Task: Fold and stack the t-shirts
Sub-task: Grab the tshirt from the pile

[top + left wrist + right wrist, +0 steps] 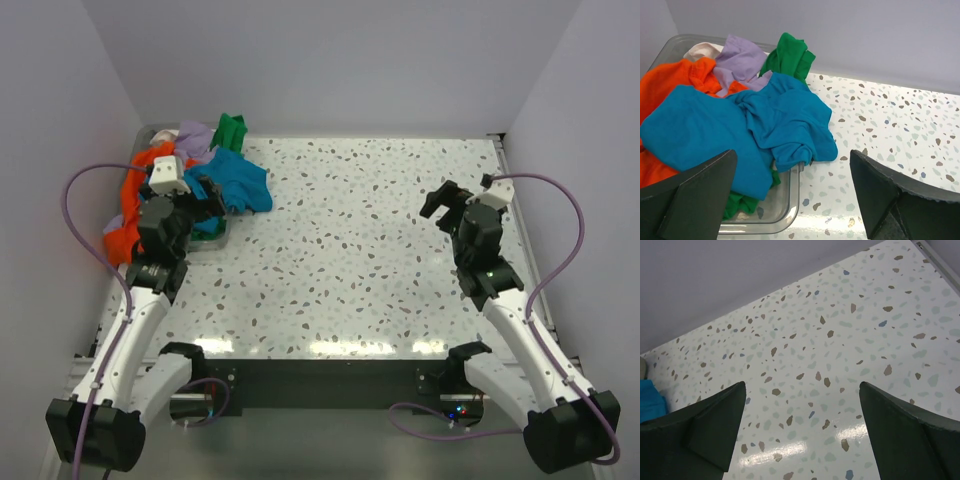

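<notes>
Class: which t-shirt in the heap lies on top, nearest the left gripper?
The teal-blue t-shirt; the orange, lavender and green ones lie beneath or behind it.

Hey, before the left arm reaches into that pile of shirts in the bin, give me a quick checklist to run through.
1. Left tool open with nothing in it: ok.
2. Right tool open with nothing in it: ok.
3. Teal t-shirt on top of the heap: ok, it drapes over the rim of the clear bin.
4. Left tool facing the teal t-shirt: ok.
5. Shirts separated: not ok; the orange t-shirt, lavender t-shirt and green t-shirt are bunched in one heap with the teal.
6. Teal t-shirt free of the others: cannot tell.
</notes>
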You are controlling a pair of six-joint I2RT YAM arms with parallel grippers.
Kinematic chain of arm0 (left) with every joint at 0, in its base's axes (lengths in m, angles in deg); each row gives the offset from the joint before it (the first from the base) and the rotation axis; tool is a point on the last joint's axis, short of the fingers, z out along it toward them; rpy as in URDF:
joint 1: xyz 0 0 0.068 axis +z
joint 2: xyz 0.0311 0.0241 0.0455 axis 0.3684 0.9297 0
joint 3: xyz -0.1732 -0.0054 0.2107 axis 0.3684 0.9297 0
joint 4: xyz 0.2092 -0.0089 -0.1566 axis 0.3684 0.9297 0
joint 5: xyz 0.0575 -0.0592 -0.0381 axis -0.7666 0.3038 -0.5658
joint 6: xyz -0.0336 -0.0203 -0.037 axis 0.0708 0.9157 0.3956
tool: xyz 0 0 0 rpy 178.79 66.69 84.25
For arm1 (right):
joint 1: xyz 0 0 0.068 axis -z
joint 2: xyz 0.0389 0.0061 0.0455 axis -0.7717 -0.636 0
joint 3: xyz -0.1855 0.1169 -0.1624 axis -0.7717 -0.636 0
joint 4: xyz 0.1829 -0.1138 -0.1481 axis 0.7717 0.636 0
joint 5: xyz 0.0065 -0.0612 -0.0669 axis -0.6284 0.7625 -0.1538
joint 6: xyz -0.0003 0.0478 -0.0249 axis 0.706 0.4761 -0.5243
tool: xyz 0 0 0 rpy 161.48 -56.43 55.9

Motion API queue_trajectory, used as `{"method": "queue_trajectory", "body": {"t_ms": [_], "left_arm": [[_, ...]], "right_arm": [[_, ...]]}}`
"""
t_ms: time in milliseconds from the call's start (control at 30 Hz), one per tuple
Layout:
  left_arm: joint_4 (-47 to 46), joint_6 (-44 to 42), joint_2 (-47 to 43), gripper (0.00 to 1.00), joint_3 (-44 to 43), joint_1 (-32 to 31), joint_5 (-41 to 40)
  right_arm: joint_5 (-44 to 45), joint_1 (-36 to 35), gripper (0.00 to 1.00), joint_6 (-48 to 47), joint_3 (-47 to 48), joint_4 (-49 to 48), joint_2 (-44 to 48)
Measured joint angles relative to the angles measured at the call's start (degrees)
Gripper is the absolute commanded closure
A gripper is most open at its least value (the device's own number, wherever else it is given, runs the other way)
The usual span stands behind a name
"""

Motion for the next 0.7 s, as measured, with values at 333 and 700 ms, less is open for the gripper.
{"method": "queue_trajectory", "body": {"t_ms": [333, 700], "left_arm": [[-0.3, -2.2, 1.7, 0.0, 0.1, -0.7, -5.8], [-0.4, -5.9, 23.5, 0.0, -4.4, 6.2, -10.8]], "right_arm": [[-2.0, 0.0, 0.01, 0.0, 0.0, -0.2, 1.6], [-7.4, 0.0, 0.01, -0.2, 0.0, -1.4, 0.1]]}}
